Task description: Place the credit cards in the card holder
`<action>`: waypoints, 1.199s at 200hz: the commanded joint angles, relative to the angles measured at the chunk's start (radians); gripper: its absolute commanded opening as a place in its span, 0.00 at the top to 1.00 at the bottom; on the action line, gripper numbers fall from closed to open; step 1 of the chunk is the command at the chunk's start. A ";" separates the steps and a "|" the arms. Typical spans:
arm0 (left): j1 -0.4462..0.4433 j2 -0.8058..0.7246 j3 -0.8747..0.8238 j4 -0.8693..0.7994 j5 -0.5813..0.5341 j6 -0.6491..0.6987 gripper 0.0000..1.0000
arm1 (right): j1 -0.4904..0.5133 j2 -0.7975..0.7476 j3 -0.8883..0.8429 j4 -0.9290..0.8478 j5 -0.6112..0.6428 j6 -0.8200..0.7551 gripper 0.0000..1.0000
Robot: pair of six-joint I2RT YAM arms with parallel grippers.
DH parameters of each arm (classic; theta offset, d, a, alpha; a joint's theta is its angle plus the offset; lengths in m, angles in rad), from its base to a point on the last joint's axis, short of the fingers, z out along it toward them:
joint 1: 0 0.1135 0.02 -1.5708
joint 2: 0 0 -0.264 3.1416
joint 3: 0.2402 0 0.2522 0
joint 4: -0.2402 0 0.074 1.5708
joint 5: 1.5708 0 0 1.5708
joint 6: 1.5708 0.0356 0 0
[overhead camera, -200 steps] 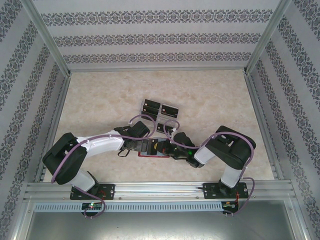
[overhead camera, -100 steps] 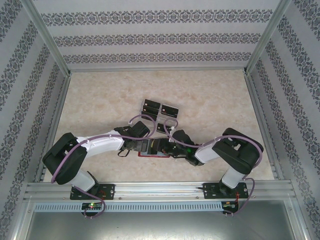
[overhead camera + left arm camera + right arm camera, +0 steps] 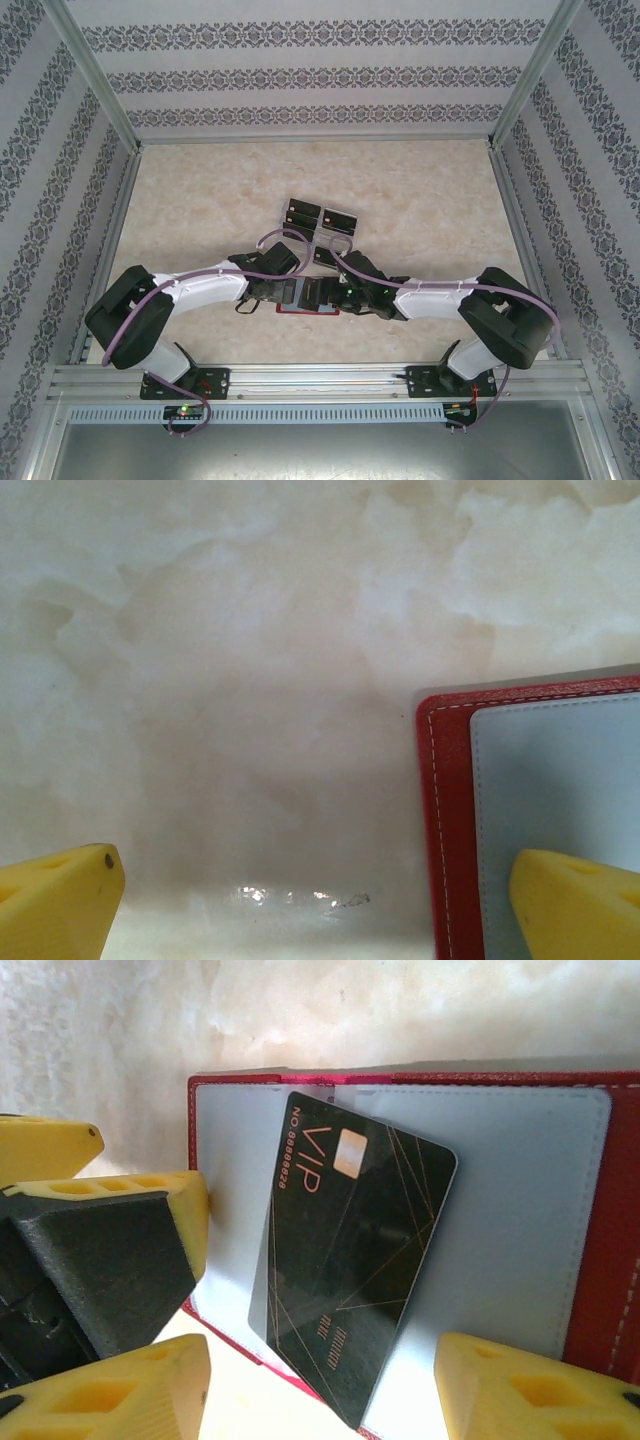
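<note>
The right end effector (image 3: 320,1400), jaws spread, straddles a tilted black credit card (image 3: 350,1260) lying on the open red card holder (image 3: 600,1240). The left end effector (image 3: 315,910), spread wide, has one finger over the holder's edge on the desk (image 3: 250,680).

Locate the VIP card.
Right wrist view, centre: the VIP card lies tilted on the open wallet's grey lining, between the right gripper's spread fingers. The left gripper is at the wallet's left edge.
</note>
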 commanded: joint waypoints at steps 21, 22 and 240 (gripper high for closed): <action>-0.014 -0.028 -0.030 -0.071 -0.023 -0.005 0.00 | -0.008 0.004 0.024 -0.088 0.042 -0.023 0.48; -0.013 -0.029 -0.029 -0.071 -0.023 -0.005 0.00 | -0.008 0.004 0.024 -0.088 0.042 -0.023 0.48; -0.012 0.008 -0.039 -0.035 -0.001 -0.003 0.00 | -0.037 0.066 0.094 -0.062 -0.038 -0.043 0.85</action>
